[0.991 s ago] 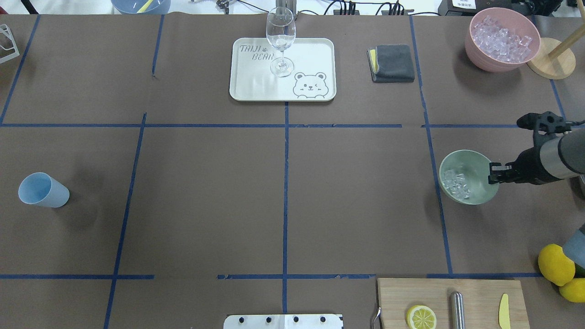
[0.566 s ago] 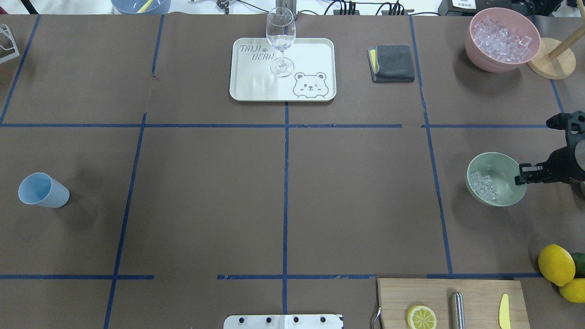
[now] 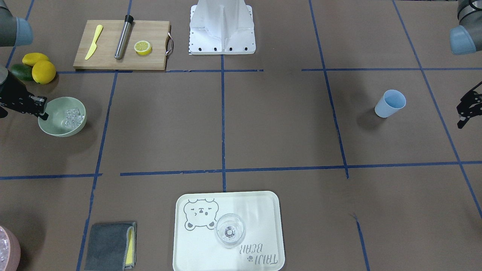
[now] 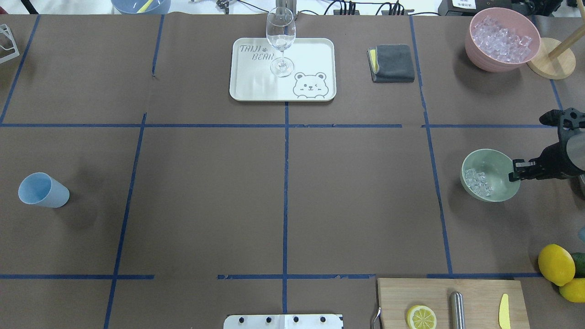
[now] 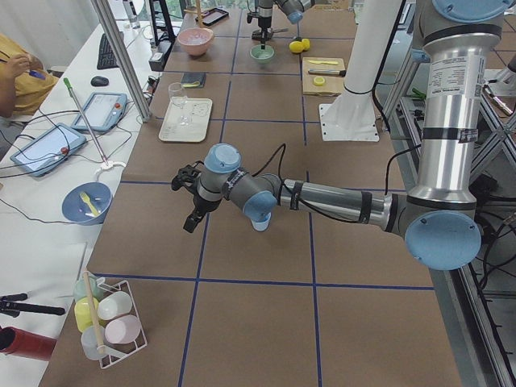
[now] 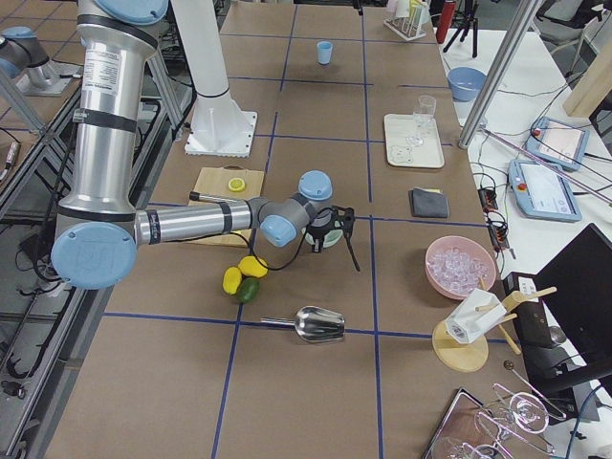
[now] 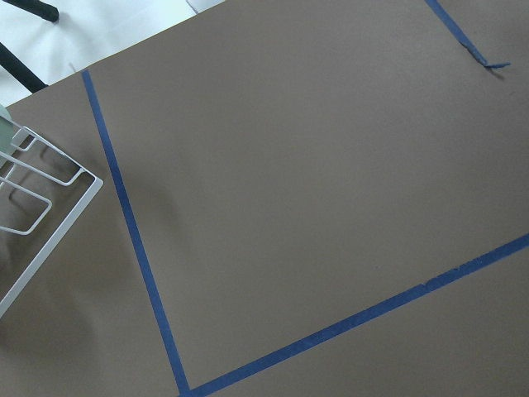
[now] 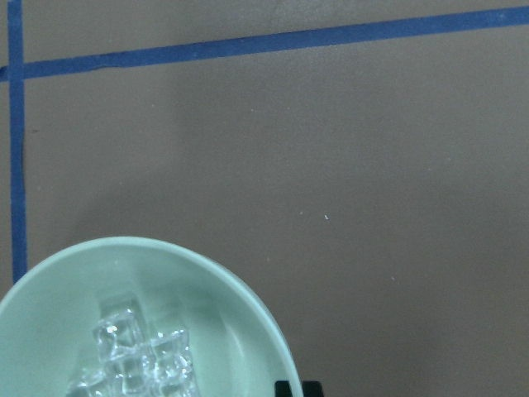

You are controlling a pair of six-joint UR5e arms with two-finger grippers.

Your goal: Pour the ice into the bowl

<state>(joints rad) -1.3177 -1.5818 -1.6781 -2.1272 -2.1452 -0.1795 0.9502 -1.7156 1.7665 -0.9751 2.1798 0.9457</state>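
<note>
Brown paper-covered table [image 4: 205, 192], blue tape grid. Pale sage-green round bowl [image 4: 499, 165] near table's right end; over last second carried further toward that end, then eased slightly back. Small clear ice cubes [image 4: 477, 182] heaped inside, on side away from right gripper [image 4: 515, 171], which is pinched on bowl rim. Left gripper [image 3: 464, 111] fingers apart, empty, apart from light blue cup [image 3: 391, 103]. Judgement: ice already in bowl; only placing and release left.

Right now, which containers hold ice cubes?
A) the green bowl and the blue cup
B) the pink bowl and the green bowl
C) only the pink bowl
B: clear cubes fill the pink bowl and a small heap of ice lies in the green bowl; the blue cup holds none.
</note>
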